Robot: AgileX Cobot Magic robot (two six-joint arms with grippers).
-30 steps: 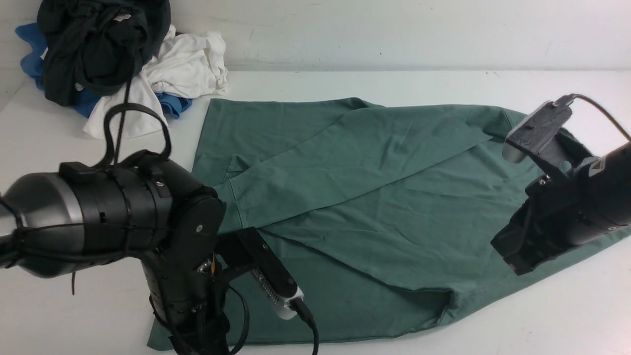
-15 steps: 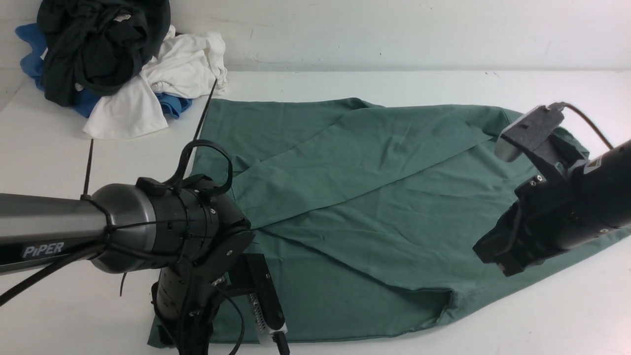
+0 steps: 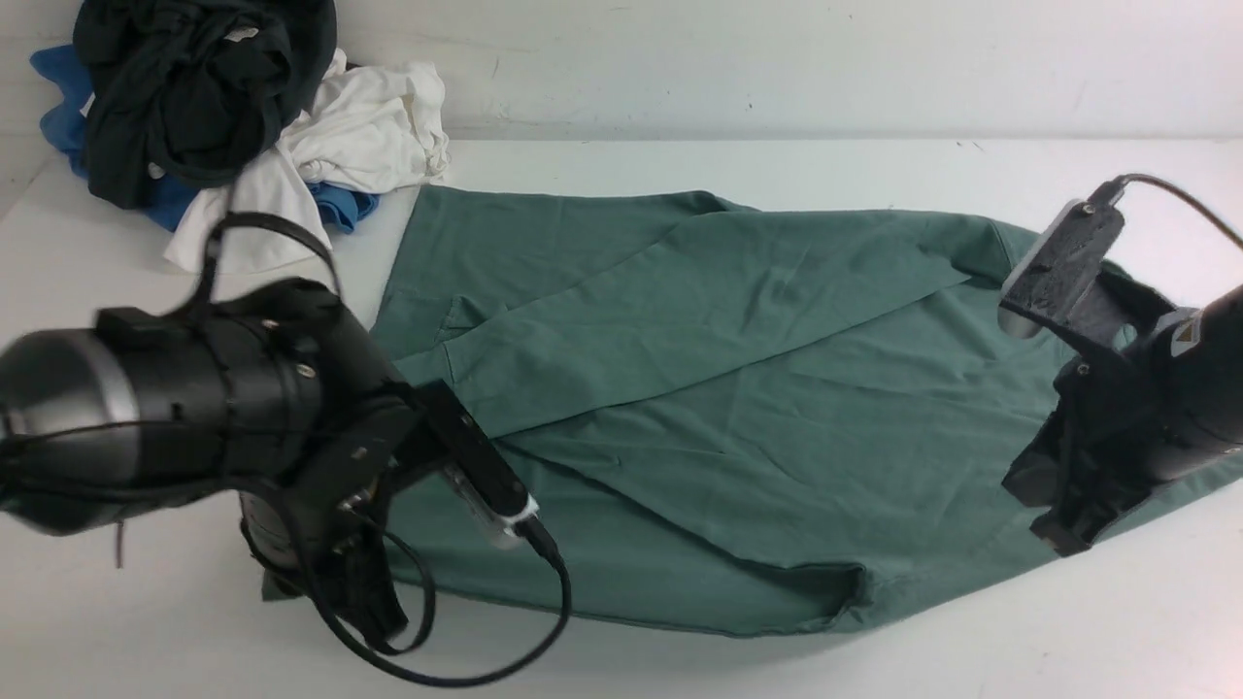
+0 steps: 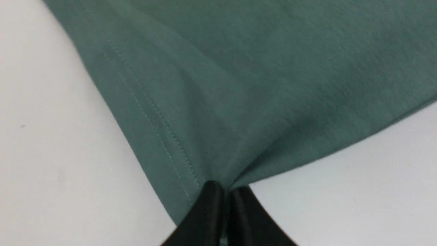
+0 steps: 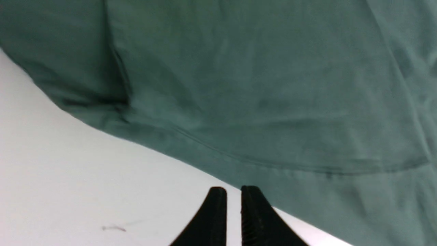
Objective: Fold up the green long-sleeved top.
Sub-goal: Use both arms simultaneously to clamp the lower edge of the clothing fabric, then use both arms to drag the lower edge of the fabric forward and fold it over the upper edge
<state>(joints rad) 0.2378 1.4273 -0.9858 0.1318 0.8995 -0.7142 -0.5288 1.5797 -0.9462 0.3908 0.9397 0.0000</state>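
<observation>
**Front view:** green long-sleeved top (image 3: 738, 388) spread across white table (image 3: 680, 165), one sleeve laid diagonally over the body. Near left corner hidden behind left arm (image 3: 194, 427). Clothes pile (image 3: 214, 107) at far left, cut off by the frame.

**Left wrist view:** left gripper (image 4: 224, 187) pressed together, pinching the hem corner. Finger bases cropped.

**Right wrist view:** right gripper (image 5: 234, 191) almost closed at the top's near edge, with a slim gap. No cloth is caught.

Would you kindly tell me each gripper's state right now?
Left gripper: closed on the green top, at its corner.
Right gripper: slightly open at the top's edge; holding nothing.
</observation>
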